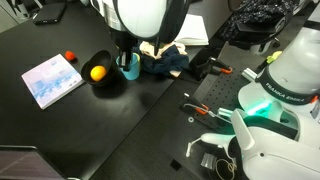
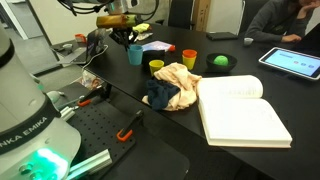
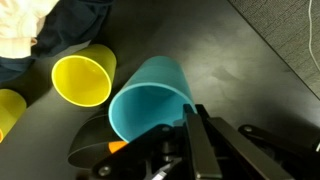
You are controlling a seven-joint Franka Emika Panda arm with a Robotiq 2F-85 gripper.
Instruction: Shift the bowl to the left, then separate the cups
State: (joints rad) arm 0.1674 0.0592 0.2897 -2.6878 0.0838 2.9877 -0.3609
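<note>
Gripper (image 3: 195, 122) fingers pinched on blue cup (image 3: 148, 95) rim, cup just beside yellow cup (image 3: 84, 78) near cloth (image 3: 75, 15); best lift straight, keep level, set upright on bare table (image 3: 262, 70) well apart from yellow.

arm (image 1: 290, 60): white glossy shells | lettering (image 2: 20, 128): FRANKA EMIKA (white print on a dark band) | base light (image 1: 262, 116): green | jaws: black

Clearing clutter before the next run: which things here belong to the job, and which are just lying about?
Job: small round black bowl; light blue plastic cup; yellow plastic cup; orange plastic cup.
Lying about: crumpled cloths; open white book; flat tablet.
</note>
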